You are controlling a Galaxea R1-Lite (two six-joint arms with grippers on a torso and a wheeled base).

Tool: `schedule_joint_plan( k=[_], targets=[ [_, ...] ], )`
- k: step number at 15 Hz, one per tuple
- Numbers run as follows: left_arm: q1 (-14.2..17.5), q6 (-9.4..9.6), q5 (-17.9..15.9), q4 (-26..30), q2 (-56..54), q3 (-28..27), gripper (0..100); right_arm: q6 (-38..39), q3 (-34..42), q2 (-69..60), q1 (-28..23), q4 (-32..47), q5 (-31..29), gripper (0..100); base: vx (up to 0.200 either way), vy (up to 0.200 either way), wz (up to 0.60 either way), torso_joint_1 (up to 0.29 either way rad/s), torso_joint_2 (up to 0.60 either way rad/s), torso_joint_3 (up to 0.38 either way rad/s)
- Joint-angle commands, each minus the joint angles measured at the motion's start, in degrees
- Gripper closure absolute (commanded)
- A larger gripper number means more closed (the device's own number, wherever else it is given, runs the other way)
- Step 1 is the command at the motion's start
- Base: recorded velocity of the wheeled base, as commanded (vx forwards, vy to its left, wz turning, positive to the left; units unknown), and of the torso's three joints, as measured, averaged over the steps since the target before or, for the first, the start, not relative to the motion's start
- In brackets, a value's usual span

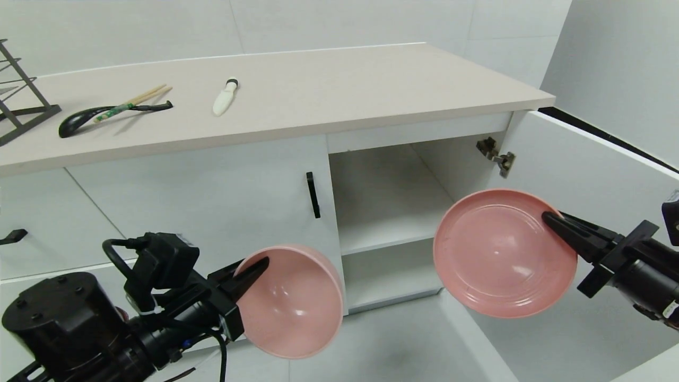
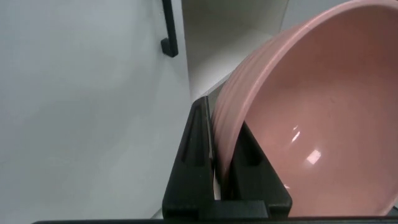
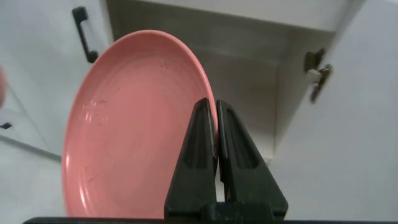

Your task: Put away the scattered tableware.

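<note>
The job looked to be in its middle stretch. Two pieces were lifted and in transit, neither yet set down. The pink bowl (image 1: 297,302) hung at about 7 o'clock in the head view, in front of the closed door, and the pink plate (image 1: 504,252) at about 4 o'clock, before the open cupboard (image 1: 387,201). Its shelf (image 1: 390,231) sat between the two dishes, toward 12 o'clock from them and looked the likely place for both.

More was left on the bench (image 1: 345,90). A black spoon (image 1: 79,121) with a pair of chopsticks (image 1: 132,101) lying across it sat at about 10 o'clock, and a white-handled utensil (image 1: 224,98) was just beside them toward 11. A dark rack (image 1: 21,101) stood at the bench's 9 o'clock edge. By my reckoning, those three pieces needed further trips.

The left hand (image 1: 262,262) came in low from 8 o'clock and was clamped on the bowl's rim, one finger inside and one outside, with the bowl tipped on edge and its hollow facing the camera. The right hand (image 1: 546,216) reached in from 3 o'clock and pinched the plate's rim at its upper right, so the plate was held nearly upright, face toward the camera, beside the swung-open door (image 1: 583,175).
</note>
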Motion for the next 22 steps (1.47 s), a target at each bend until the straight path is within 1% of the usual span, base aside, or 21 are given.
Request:
schedule_joint_plan(
  k=[1,3,5,7,9,10,11,14,15,19,20,22],
  targets=[
    [0.02,-0.01,0.01,-0.03,0.25,-0.33,100,0.08,-0.75,1.27,3.30,-0.06,0.03,100,0.000,0.000,0.00,-0.061,0.28,0.110],
    [0.02,-0.01,0.01,-0.03,1.39,-0.94,100,0.08,-5.84,7.95,6.73,-0.06,0.03,100,0.000,0.000,0.00,-0.024,0.23,0.046],
    [0.02,-0.09,0.10,-0.03,3.23,-1.12,100,0.08,-9.89,13.23,7.79,-0.06,0.03,100,0.000,0.000,0.00,-0.005,0.08,0.044],
    [0.54,-0.18,0.10,-0.03,3.50,-1.12,100,0.08,-13.31,17.09,7.79,-0.06,0.03,100,0.000,0.000,0.00,0.000,0.00,0.000],
    [1.95,-0.18,0.10,-0.03,3.32,-1.21,100,0.17,-20.61,22.63,7.79,-0.06,0.03,100,0.000,0.000,0.00,0.000,0.00,0.000],
    [1.95,-0.18,0.10,-0.03,3.32,-1.21,100,0.17,-20.61,22.63,7.79,-0.06,0.03,100,0.000,0.000,0.00,0.000,0.00,0.000],
    [2.83,-0.18,0.01,-0.03,2.62,-1.21,100,0.17,-25.44,28.96,7.87,-0.06,0.03,100,0.000,0.000,0.00,0.000,0.00,0.000],
    [3.44,-0.53,0.10,-0.03,2.62,-3.41,100,0.17,-30.63,33.35,7.70,-0.06,0.03,100,0.000,0.000,0.00,0.000,0.00,0.000],
    [4.32,-0.71,0.10,-0.03,2.88,-4.28,100,0.17,-34.85,35.81,7.61,-0.06,0.03,100,0.000,0.000,0.00,0.000,0.00,0.000],
    [4.50,-0.71,0.10,-0.03,2.88,-3.67,100,0.25,-44.43,43.28,7.61,-0.06,0.30,100,0.000,0.000,0.00,0.000,0.00,0.000],
    [4.50,-0.71,0.10,-0.03,2.97,-3.49,100,0.52,-46.27,45.22,7.43,-0.06,0.82,100,0.000,0.000,0.00,0.000,0.00,0.000],
    [4.50,-0.71,0.10,-0.03,3.06,-2.44,100,1.84,-46.45,46.45,6.12,-0.06,0.91,100,0.200,0.000,0.00,0.005,0.01,0.000]
  ],
)
